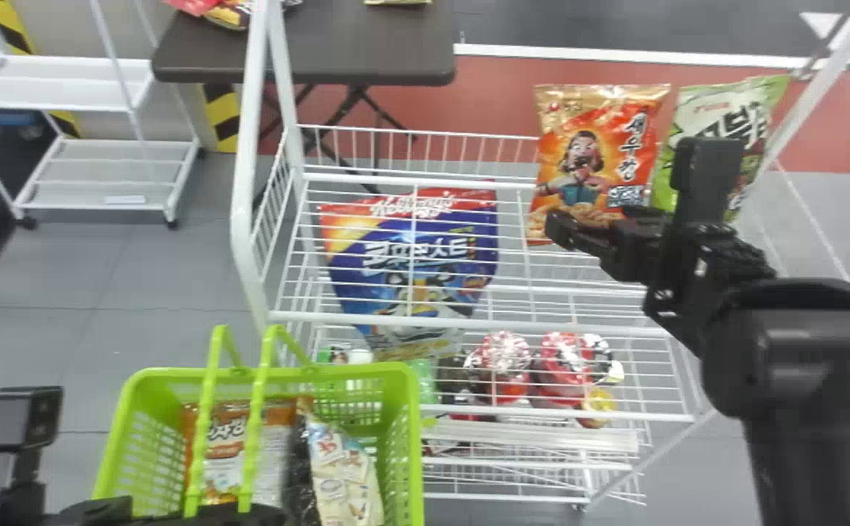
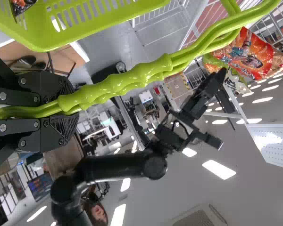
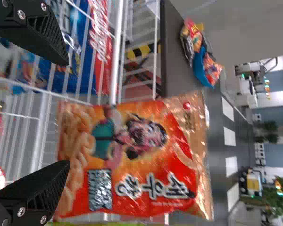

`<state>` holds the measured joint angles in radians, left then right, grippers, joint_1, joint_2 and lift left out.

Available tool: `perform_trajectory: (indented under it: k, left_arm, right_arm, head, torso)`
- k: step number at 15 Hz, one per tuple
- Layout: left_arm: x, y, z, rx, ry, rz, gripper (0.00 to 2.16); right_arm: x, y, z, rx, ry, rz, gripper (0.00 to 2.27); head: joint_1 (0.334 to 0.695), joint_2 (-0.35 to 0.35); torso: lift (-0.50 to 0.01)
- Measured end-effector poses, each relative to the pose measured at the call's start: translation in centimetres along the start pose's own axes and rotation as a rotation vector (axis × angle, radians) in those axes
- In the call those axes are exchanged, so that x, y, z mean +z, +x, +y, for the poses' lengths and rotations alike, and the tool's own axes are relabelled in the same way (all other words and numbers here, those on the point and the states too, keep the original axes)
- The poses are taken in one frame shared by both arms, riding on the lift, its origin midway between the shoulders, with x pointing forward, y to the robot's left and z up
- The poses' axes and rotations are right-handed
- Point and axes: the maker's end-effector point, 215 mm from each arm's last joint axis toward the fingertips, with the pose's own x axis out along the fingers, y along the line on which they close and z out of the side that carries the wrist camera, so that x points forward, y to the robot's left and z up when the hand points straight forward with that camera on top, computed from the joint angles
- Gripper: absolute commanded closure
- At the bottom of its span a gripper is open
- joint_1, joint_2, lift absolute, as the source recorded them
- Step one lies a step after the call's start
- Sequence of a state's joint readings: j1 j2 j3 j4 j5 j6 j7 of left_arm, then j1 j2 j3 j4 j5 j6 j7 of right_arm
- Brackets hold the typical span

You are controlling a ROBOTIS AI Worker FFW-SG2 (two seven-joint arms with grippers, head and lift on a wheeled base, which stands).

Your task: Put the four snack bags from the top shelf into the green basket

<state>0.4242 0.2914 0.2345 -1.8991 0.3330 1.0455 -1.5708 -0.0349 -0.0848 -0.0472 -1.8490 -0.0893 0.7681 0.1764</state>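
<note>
Grey floor (image 1: 155,285); green basket (image 1: 366,371) holds snack bags (image 1: 227,446); left tool (image 1: 209,516) clamps handles (image 1: 255,431), right tool (image 1: 626,199) wide open, empty.

The raised right gripper (image 1: 633,186) stands wide open, while the left gripper (image 1: 224,515) is low and clamped.

Blue cereal bag with red top (image 1: 425,252) sits on a lower level; red-and-white round packs (image 1: 502,365) are below it. Dark table (image 1: 366,47) behind holds colorful snack packs (image 1: 228,14). White cart (image 1: 107,150) is on the left, yellow-black striped post (image 1: 220,117) beside it. Floor (image 1: 169,270) is grey, red band (image 1: 483,95) farther back. Ceiling lights (image 2: 219,169) are on.
</note>
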Motion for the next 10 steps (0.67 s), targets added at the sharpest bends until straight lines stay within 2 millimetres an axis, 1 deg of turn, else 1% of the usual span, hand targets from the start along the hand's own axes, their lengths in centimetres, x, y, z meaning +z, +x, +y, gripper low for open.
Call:
perform_trajectory:
  k: [1,3,4,6,7,8,9,10]
  left_arm:
    - [0.0,0.0,0.0,0.0,-0.001,-0.001,2.15]
    - [-0.1,-0.1,0.0,0.001,-0.003,-0.002,2.15]
    - [-0.1,-0.1,0.0,0.002,-0.003,-0.002,2.15]
    - [-0.2,-0.2,0.0,0.003,-0.003,-0.002,2.15]
    - [-0.2,-0.3,0.0,0.004,-0.003,-0.002,2.15]
    - [-0.2,-0.3,0.0,0.005,-0.004,-0.003,2.15]
    - [-0.3,-0.5,0.1,0.007,-0.005,-0.004,2.15]
    - [-0.3,-0.5,0.1,0.008,-0.006,-0.005,2.15]
  right_arm:
    - [0.6,1.3,-0.8,-0.01,0.002,-0.014,0.08]
    - [1.3,3.3,-1.6,-0.018,0.005,-0.034,0.09]
    - [1.6,4.3,-1.8,-0.019,0.005,-0.046,0.16]
    - [1.9,5.9,-2.0,-0.023,-0.014,-0.054,0.54]
    - [1.8,6.4,-2.0,-0.028,-0.027,-0.046,0.9]
    - [1.6,6.7,-2.1,-0.029,-0.032,-0.039,1.33]
    - [1.3,6.8,-2.0,-0.024,-0.033,-0.035,1.91]
    - [1.1,6.7,-1.9,-0.022,-0.031,-0.037,2.21]
  head:
    - [0.695,-0.103]
    - [0.695,-0.11]
    - [0.695,-0.11]
    - [0.695,-0.105]
    - [0.695,-0.103]
    - [0.695,-0.103]
    - [0.695,-0.101]
    - [0.695,-0.097]
  torso:
    - [0.0]
    - [0.0]
    - [0.0]
    - [0.0]
    - [0.0]
    - [0.0]
    - [0.0]
    - [0.0]
